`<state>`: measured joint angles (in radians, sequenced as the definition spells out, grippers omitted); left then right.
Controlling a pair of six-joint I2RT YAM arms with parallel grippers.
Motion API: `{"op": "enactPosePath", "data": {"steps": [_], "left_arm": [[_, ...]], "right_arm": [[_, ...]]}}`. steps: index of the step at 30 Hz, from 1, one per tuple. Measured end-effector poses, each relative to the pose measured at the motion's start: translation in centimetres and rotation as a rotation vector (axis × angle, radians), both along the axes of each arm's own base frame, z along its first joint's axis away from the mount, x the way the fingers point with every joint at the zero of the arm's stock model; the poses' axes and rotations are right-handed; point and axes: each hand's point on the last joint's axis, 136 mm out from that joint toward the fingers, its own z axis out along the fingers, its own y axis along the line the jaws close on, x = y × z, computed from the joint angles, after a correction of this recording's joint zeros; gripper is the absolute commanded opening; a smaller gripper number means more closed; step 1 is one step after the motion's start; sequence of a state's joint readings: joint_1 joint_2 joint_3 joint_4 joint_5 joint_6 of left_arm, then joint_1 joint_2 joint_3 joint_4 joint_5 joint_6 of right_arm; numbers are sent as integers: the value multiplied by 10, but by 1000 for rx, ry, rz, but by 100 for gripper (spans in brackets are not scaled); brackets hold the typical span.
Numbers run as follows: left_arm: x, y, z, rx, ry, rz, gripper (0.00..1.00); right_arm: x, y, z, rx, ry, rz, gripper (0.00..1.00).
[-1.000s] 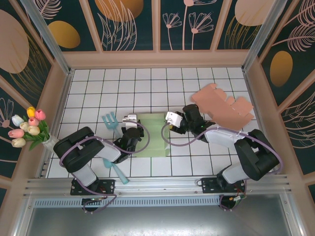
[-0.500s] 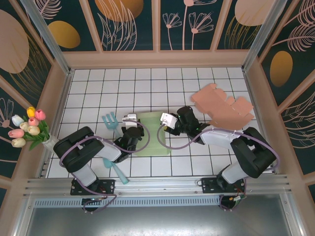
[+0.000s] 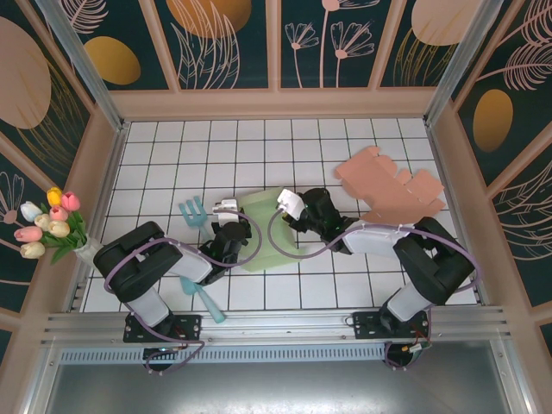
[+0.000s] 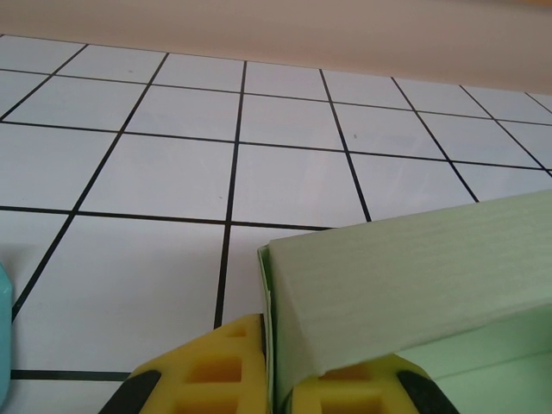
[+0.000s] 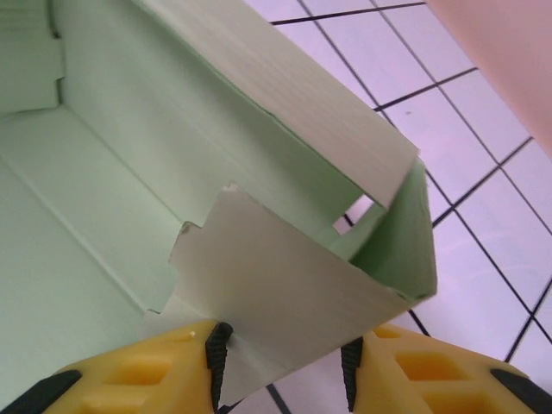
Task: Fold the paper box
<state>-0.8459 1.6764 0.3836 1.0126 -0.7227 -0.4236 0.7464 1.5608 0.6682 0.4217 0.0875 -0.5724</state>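
The paper box is pale green and lies partly folded in the middle of the tiled table. My left gripper is at its left edge. In the left wrist view that gripper is shut on a thin upright wall of the box, with the yellow fingers pressed to either side. My right gripper is at the box's right end. In the right wrist view that gripper has its jaws apart around a raised flap, and the box's side wall stands tilted behind it.
A flat pink cardboard cut-out lies at the back right. A teal fork and a teal spoon lie left of the box. A bunch of tulips stands at the left wall. Wooden walls enclose the table.
My right gripper has moved left and pushed the box's right side up and inwards, so the box looks narrower from above. Its jaws have narrowed. The left arm has stayed put.
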Motion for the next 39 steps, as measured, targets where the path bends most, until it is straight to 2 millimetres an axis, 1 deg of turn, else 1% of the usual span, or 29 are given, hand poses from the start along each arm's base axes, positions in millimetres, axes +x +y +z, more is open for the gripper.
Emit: {"op": "enactPosePath", "data": {"steps": [4,9,13,18,21,25,28,35,37,39], "left_arm": [[-2,-6,0,-12,5,-25,0],[-1,-5,0,-13,4,-19,0],[-1,-2,0,-16,3,-2,0],[-1,1,-1,-34,7,14,0],[-1,1,-1,-51,11,20,0],[0,2,-1,-77,20,38,0],[0,4,-1,-100,37,66,0],[-4,3,-1,-149,74,84,0],[-4,3,0,-159,80,91,0],[-4,3,-1,-163,85,96,0]], "right_arm": [[2,6,2,20,-17,-10,38],[3,11,3,41,-26,-13,38],[2,15,7,78,-37,-16,31],[5,17,10,146,-66,-86,31],[9,18,7,156,-96,-150,30],[19,16,3,147,-156,-260,17],[26,13,4,166,-198,-338,15],[30,10,11,220,-219,-449,14],[32,12,13,233,-215,-468,17],[33,13,14,248,-208,-479,22]]}}
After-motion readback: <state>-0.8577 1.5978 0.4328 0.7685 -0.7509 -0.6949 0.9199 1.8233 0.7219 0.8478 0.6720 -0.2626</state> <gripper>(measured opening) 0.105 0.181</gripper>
